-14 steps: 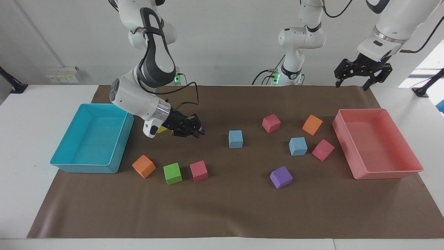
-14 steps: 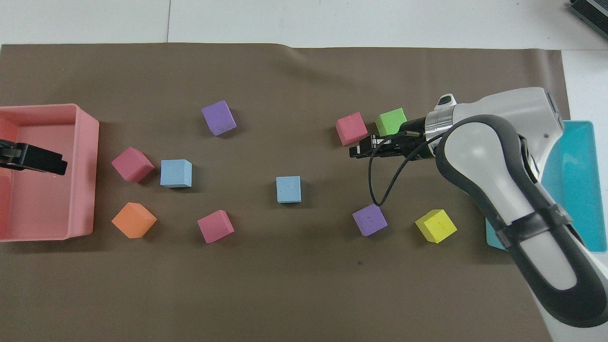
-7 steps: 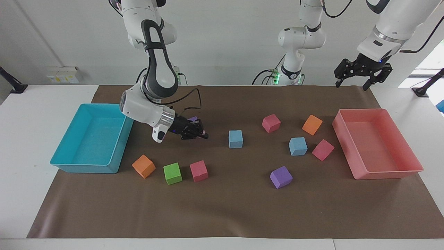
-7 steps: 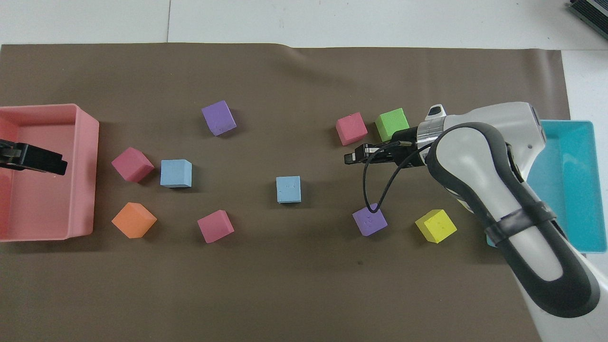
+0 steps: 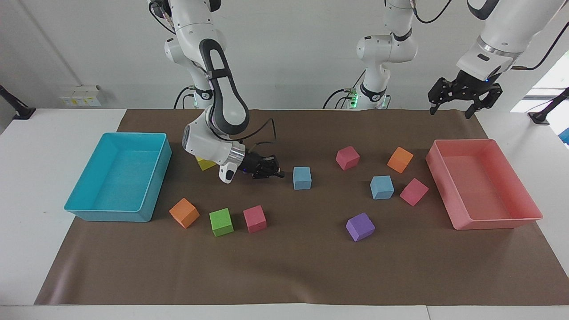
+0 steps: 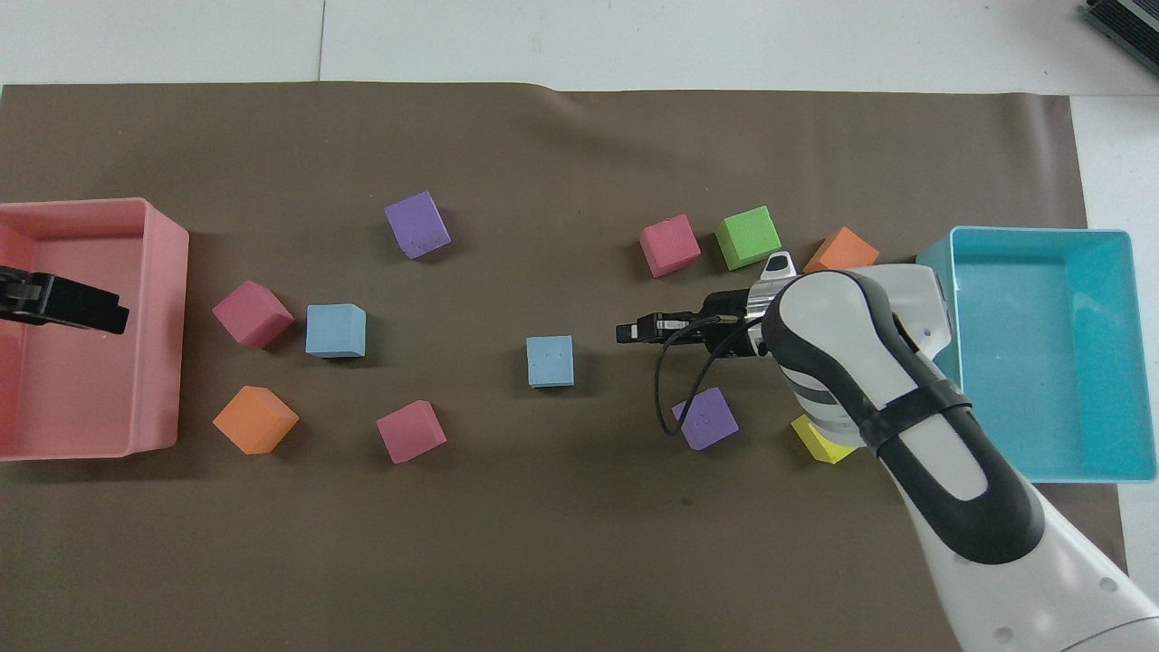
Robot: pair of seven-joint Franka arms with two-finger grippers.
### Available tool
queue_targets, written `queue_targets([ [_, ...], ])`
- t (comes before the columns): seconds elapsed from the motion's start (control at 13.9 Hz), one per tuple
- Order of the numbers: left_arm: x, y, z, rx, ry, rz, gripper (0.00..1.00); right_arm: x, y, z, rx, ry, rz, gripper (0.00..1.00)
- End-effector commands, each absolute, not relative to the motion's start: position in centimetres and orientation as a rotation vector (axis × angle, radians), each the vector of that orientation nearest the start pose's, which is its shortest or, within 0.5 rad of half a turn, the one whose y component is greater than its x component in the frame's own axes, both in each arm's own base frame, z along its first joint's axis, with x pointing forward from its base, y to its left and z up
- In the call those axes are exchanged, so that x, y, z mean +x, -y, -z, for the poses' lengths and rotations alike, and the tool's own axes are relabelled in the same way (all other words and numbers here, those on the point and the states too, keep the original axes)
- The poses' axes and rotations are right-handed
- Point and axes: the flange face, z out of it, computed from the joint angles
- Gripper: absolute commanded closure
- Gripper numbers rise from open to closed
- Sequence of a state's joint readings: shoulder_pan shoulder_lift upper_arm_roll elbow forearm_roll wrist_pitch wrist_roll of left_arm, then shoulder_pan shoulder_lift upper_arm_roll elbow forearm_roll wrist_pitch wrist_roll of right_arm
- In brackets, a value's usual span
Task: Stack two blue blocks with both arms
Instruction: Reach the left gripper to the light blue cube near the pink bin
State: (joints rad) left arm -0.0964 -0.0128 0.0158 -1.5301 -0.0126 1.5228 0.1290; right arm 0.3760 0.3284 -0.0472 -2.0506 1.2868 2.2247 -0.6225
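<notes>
One blue block point(image 5: 302, 178) sits in the middle of the brown mat and also shows in the overhead view point(image 6: 550, 360). The other blue block point(image 5: 382, 187) point(image 6: 335, 330) lies toward the left arm's end, beside a pink cube point(image 5: 414, 191). My right gripper point(image 5: 279, 173) point(image 6: 625, 333) is low over the mat. It points sideways at the middle blue block, a short gap away on the right arm's side. My left gripper point(image 5: 450, 110) point(image 6: 113, 317) is open and empty, waiting high over the pink tray point(image 5: 466, 141).
A turquoise tray point(image 5: 133, 134) stands at the right arm's end. A purple cube point(image 6: 704, 418) and a yellow cube point(image 5: 205, 164) lie close to the right arm. Orange point(image 5: 184, 213), green point(image 5: 221, 222) and pink point(image 5: 254, 218) cubes form a row farther from the robots. Another purple cube point(image 5: 360, 226) lies farther out.
The right arm has swung its gripper across the mat toward the middle blue block and drawn closer to it. The left arm has stayed still.
</notes>
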Motion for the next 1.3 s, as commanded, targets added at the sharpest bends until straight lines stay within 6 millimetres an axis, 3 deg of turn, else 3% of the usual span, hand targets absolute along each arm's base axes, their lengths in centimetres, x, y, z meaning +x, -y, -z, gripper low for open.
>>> queue_targets([
  [0.0, 55.3, 4.9, -61.8, -3.129, -0.337, 0.039, 0.0, 55.0, -21.5, -26.1, -2.193, 0.02, 0.06, 1.0],
  [0.14, 55.8, 5.2, -59.2, -3.129, -0.341, 0.044, 0.0, 55.0, -21.4, -25.7, -2.199, 0.015, 0.058, 1.0],
  [0.29, 56.0, 5.4, -56.6, -3.128, -0.345, 0.044, 0.0, 54.9, -21.9, -23.9, -2.21, 0.016, 0.043, 1.0],
  [0.79, 55.2, 7.4, -46.9, -3.131, -0.321, 0.06, 0.0, 54.9, -22.6, -24.0, -2.213, 0.012, 0.066, 1.0],
  [1.22, 54.8, 11.7, -39.9, -3.138, -0.301, 0.112, 0.0, 54.9, -22.6, -24.0, -2.214, 0.011, 0.068, 1.0],
])
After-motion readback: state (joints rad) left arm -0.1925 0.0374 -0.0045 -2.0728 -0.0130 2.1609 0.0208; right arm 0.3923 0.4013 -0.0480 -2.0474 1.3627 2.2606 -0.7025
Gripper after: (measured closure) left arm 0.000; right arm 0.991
